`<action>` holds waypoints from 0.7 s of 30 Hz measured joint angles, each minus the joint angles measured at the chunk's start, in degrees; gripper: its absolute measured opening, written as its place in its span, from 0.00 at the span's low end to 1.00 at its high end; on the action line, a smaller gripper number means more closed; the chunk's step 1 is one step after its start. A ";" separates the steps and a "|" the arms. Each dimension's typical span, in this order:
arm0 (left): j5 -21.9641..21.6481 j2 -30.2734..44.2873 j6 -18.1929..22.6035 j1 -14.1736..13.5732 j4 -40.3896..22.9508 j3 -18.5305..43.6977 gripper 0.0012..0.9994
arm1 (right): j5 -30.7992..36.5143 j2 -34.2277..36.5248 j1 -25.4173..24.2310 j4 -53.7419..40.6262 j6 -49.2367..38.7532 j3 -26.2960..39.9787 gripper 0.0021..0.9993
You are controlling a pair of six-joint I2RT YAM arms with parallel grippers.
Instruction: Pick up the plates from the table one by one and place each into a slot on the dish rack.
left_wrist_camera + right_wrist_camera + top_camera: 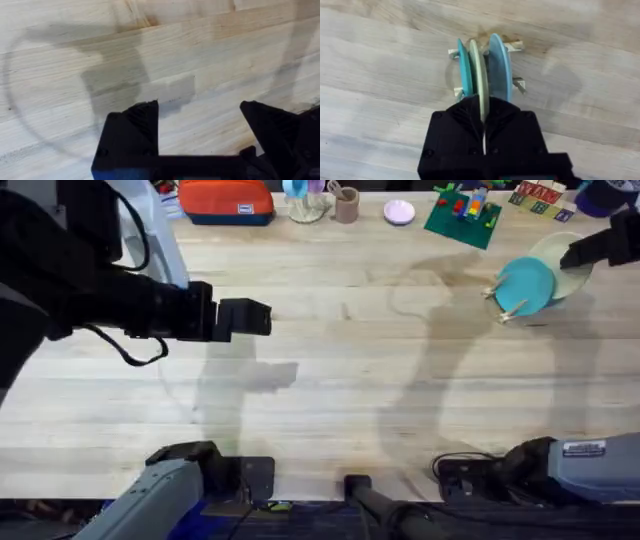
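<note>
Wooden table point(340, 370), no legible writing, right hand point(483, 117) gripping cream plate point(479, 75) in dish rack point(516, 46)

Overhead view. The left gripper point(262, 318) is hanging above the bare wooden table point(330, 390), its arm reaching in from the left edge; its shadow is lying on the planks just below and to the right of it. Well apart from it, at the far right, the right gripper point(578, 256) is gripping the rim of a pale cream-yellow plate point(560, 252). Immediately beside that gripper, on its left, a teal plate point(526, 284) is standing tilted in the light-wood dish rack point(505, 310), whose pegs are protruding at the plate's lower left. Farther left of this gripper, along the table's far edge, a green toy-brick baseplate point(462, 220) and a small pinkish-white dish point(399, 212) are resting.
</note>
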 joint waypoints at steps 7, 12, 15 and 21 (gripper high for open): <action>0.00 0.00 0.02 0.00 0.00 0.00 1.00 | 0.00 -0.02 0.00 0.01 0.00 0.00 0.03; 0.00 0.00 0.00 0.00 0.00 0.00 0.99 | 0.27 -0.35 0.00 0.07 0.00 0.00 0.03; 0.00 0.00 0.02 0.00 0.00 0.00 0.99 | 0.74 -1.54 0.00 0.04 0.00 0.00 0.03; 0.00 0.00 0.01 0.00 0.00 0.00 0.99 | 1.07 -4.79 0.00 0.04 0.11 0.00 0.03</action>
